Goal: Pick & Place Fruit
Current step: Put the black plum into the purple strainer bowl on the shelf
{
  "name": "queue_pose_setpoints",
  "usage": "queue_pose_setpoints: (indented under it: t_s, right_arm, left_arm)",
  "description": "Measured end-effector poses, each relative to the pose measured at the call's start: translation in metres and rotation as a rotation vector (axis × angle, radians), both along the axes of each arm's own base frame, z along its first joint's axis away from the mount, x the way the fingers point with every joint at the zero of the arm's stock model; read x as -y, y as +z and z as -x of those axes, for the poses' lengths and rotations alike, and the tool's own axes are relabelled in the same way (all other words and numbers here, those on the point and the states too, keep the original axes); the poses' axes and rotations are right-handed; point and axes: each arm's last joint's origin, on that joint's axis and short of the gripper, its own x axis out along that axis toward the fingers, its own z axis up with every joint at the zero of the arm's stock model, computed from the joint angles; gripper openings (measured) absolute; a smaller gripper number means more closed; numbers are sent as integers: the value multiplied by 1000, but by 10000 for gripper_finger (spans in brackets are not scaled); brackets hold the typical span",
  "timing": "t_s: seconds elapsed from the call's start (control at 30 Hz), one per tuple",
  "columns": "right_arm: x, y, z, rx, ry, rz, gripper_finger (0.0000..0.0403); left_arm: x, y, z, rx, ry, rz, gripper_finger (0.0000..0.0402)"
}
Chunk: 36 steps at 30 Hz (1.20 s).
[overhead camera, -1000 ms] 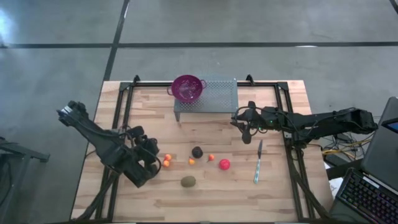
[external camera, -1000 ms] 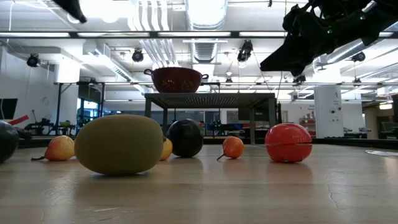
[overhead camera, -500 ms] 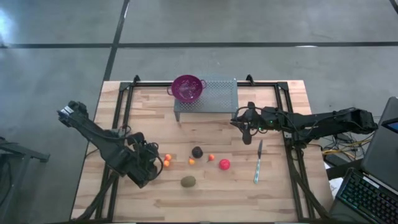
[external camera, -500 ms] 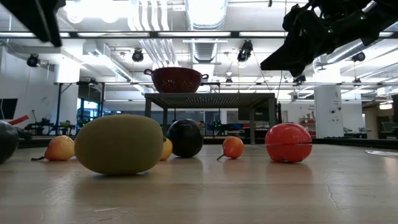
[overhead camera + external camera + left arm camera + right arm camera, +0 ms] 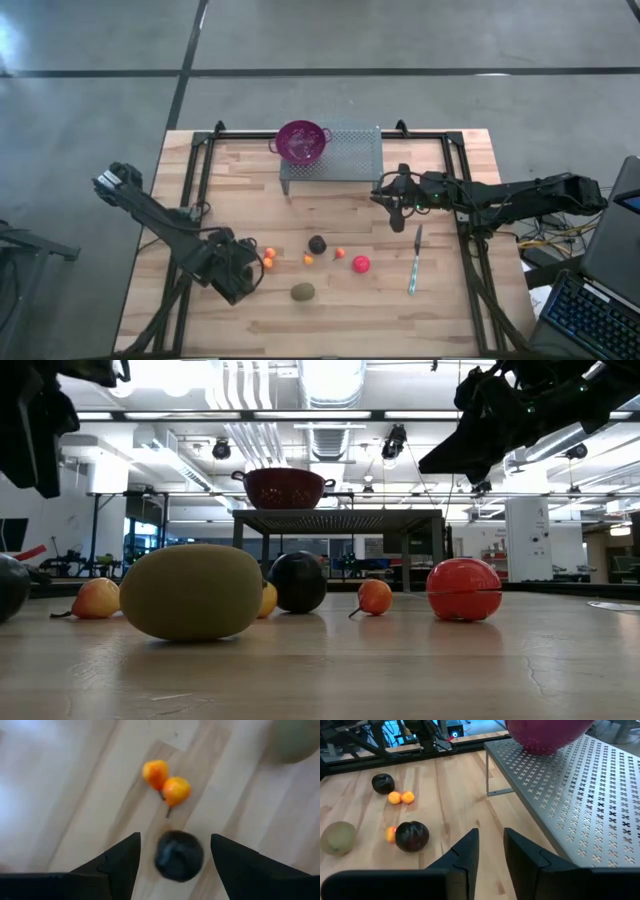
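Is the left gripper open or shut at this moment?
Open: the left gripper has its fingers spread apart, a dark ball lying between them.

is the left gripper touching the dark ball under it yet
Apart. In the left wrist view the dark ball sits between the open left gripper fingers with bare wood either side.

No readable text, label, brand, number or sign is showing in any of the views
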Motion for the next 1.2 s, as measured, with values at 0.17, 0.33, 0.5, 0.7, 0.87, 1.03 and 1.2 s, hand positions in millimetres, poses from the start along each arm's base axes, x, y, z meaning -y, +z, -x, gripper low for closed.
queue_pose_setpoints:
  t_s: [0.17, 0.33, 0.5, 0.7, 0.87, 1.03, 1.2]
  right_arm:
    - [0, 0, 0, 2, -4, -10, 101]
    - [0, 0, 0, 2, -4, -10, 108]
    - [0, 0, 0, 2, -4, -10, 112]
    - [0, 0, 0, 2, -4, -10, 112]
    - [0, 0, 0, 2, -4, -9, 96]
    - [0, 0, 0, 1, -3, -6, 79]
    - [0, 0, 0, 1, -3, -6, 68]
  left_arm:
    - [1, -10, -1, 26, 0, 26, 254]
    - [1, -20, 3, -29, 23, 72, 288]
    - [2, -24, 6, -99, 18, 144, 304]
    - [3, -24, 6, -100, 8, 143, 301]
    - [3, -29, 6, -115, -17, 125, 300]
    - [3, -42, 6, -127, -51, 112, 302]
    - [3, -52, 7, -125, -59, 143, 303]
